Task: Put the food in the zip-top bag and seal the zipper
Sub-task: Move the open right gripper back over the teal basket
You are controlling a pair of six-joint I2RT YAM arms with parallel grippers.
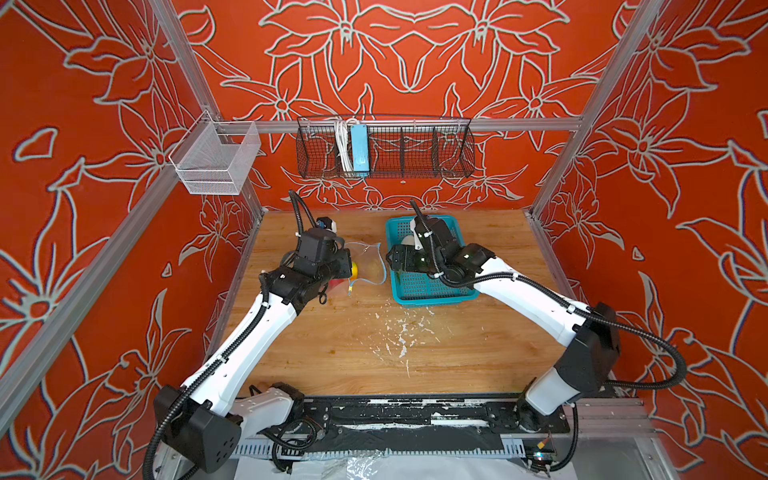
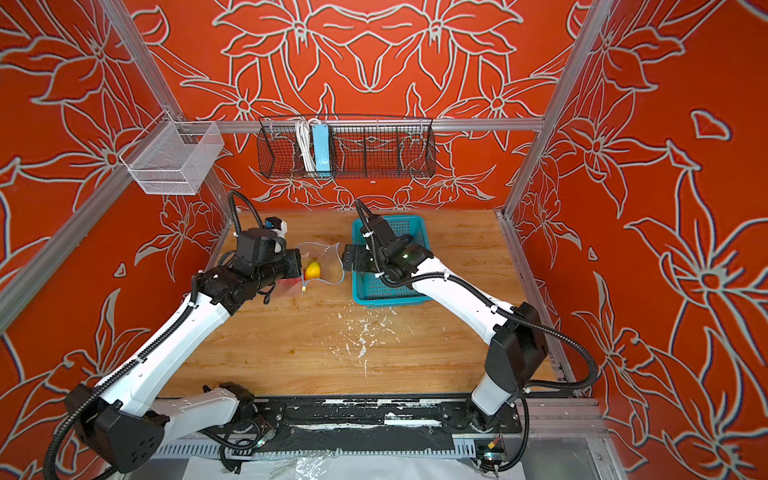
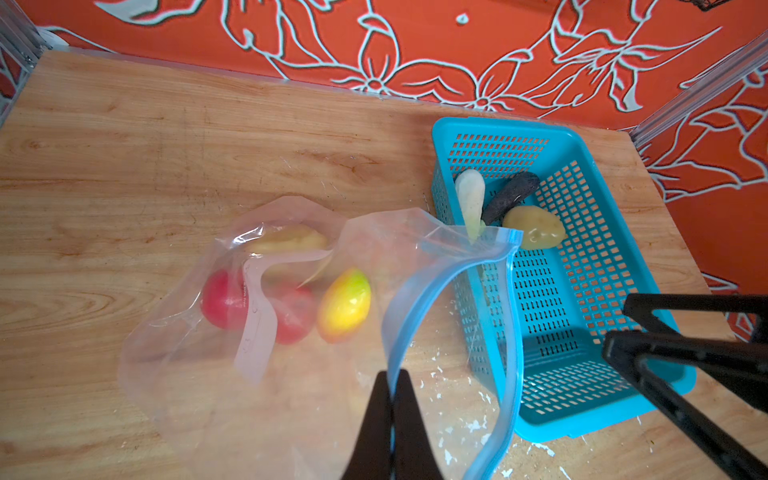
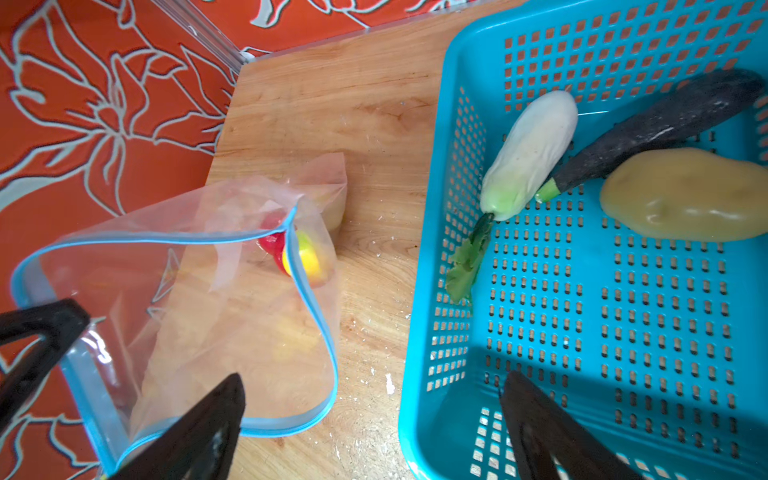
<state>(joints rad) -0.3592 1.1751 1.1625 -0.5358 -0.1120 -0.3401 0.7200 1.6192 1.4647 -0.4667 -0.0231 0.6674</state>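
The clear zip-top bag (image 3: 291, 374) lies on the wooden table with its mouth held open toward the teal basket (image 3: 498, 124). My left gripper (image 3: 392, 378) is shut on the bag's light-blue zipper (image 3: 440, 282) at the mouth's edge. Inside the bag are two red tomatoes (image 3: 222, 299), a red-yellow fruit (image 3: 345, 305) and a potato (image 3: 291, 241). A white-green leafy vegetable (image 4: 528, 153), a dark eggplant (image 4: 656, 129) and a second potato (image 4: 685, 195) lie in the basket. My right gripper (image 4: 374, 376) hangs open over the basket's near rim, beside the bag's mouth, holding nothing.
The basket (image 1: 432, 291) stands right of the bag (image 1: 370, 266) at the table's back. A black wire rack (image 1: 384, 151) and a white mesh basket (image 1: 214, 160) hang on the rails above. White flecks (image 1: 401, 332) mark the table's middle.
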